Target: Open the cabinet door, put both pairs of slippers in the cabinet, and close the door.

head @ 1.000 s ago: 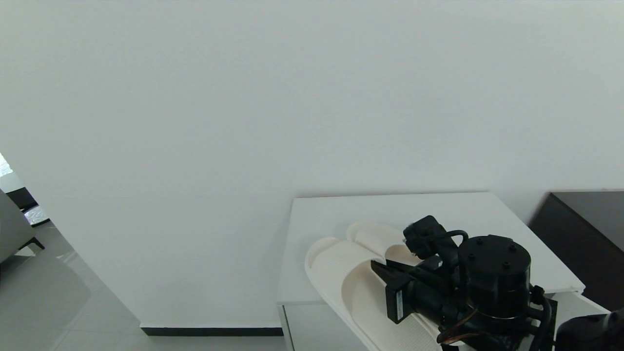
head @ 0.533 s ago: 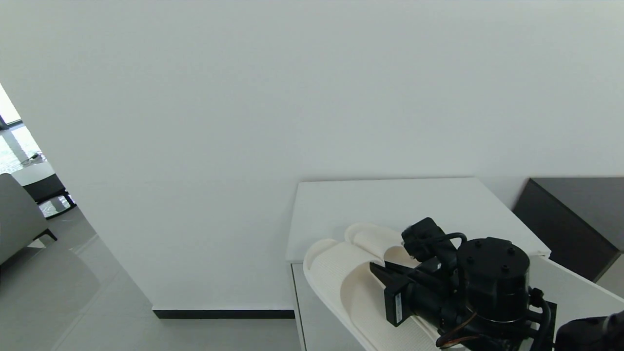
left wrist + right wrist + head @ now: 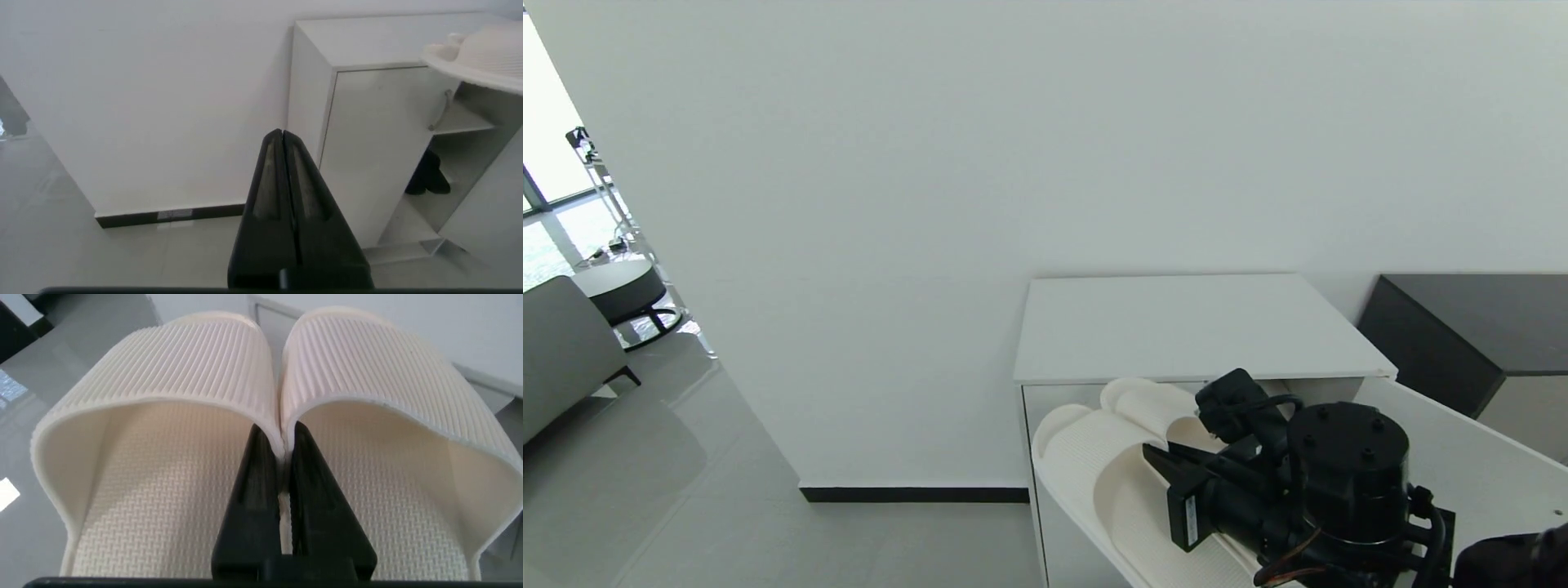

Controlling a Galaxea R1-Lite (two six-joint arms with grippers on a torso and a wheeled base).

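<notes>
The slippers (image 3: 1094, 465), a cream pair, hung before the white cabinet (image 3: 1192, 327), heels cut off at the head view's edge, with the right gripper (image 3: 282, 449) pinching their inner strap walls together. The cabinet door (image 3: 1462, 465) stood open, and a dark shape (image 3: 429, 175) on a low shelf was perhaps shoes. The left gripper (image 3: 283, 163) had its fingers pressed together on nothing.

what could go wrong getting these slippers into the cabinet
1. The right gripper pinches both slippers only by their touching inner edges, so one may slip free.
2. Held side by side they are wide and could catch the open door or the shelf on the way in.
</notes>
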